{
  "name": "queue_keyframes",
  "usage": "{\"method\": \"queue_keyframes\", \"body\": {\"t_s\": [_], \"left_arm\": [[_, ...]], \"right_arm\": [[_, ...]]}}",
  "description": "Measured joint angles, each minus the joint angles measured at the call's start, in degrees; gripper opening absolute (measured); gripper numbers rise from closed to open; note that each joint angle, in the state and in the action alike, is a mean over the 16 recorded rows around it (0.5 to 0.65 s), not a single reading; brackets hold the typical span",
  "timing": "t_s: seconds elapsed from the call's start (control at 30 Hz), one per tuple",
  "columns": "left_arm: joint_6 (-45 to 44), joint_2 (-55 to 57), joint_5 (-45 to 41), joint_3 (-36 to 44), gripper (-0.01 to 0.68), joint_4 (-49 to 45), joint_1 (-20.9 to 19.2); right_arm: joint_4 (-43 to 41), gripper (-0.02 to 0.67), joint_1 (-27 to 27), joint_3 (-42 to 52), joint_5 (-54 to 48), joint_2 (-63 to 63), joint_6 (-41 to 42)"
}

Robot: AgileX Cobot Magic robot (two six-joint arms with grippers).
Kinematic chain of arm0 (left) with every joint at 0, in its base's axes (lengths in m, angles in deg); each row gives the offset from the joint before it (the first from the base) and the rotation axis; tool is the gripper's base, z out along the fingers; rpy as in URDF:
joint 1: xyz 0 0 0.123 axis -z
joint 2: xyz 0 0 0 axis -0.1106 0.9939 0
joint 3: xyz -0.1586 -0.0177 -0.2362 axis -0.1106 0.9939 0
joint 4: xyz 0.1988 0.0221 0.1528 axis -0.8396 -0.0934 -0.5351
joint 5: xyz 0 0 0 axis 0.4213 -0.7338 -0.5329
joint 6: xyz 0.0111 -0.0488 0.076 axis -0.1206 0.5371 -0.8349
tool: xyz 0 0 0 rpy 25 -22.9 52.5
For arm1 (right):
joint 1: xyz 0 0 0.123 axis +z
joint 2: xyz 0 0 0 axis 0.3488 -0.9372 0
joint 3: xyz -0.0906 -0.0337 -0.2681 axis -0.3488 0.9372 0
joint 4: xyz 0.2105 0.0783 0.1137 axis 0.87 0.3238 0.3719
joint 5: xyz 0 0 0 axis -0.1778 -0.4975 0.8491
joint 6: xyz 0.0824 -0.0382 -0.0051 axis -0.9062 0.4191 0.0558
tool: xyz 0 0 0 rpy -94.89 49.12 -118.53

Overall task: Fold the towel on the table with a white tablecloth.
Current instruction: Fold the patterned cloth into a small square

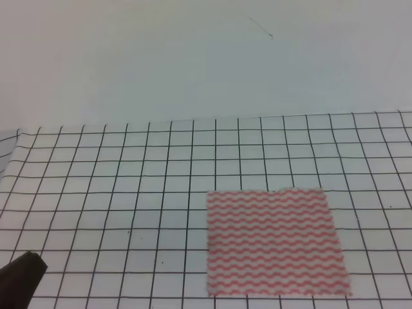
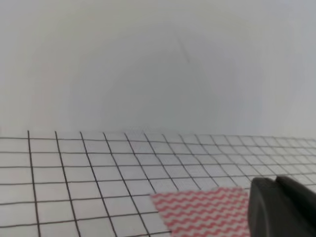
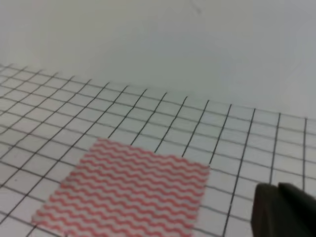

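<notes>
— So, where does the towel point(image 1: 273, 241) lie?

— Flat and unfolded on the white tablecloth point(image 1: 129, 193), close to the near edge of the bench point(image 1: 77, 148) and right of its middle. Its wavy pink stripes run side to side; the far edge looks a little ragged.

— And the arms?

— Both well back. A dark tip of the left gripper point(image 1: 22, 273) shows by the near left corner, apart from the cloth. The right gripper point(image 3: 286, 212) is only a dark blur low in its own wrist view (outside the high view altogether). Whether either pair of fingers is parted or closed, I cannot tell; neither appears to hold anything.

— So folding hasn't begun. How should the first step go?

— I'd judge each arm should take one near corner, pinching only the towel and not the tablecloth beneath. Lift both corners evenly, carry them to the far corners, and lay edge on edge so the thin cloth doesn't skew or bunch.
</notes>
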Motion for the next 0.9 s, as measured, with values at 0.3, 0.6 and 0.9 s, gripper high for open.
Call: {"method": "queue_keyframes", "body": {"t_s": [0.3,0.6,0.9], "left_arm": [[2.2,8.4,-3.9,-4.3,-0.003,-7.0,2.0],[4.3,15.2,-7.6,-6.1,-0.003,-10.1,3.1],[4.0,21.5,-9.9,-8.3,-0.003,-9.5,3.1]], "right_arm": [[-2.6,-0.001,2.4,-4.9,-6.7,-16.9,-4.9],[0.2,0.001,3.4,-6.9,-11.8,-33.8,-1.1],[8.2,0.014,3.7,-7.1,-11.7,-45.1,8.0]]}}
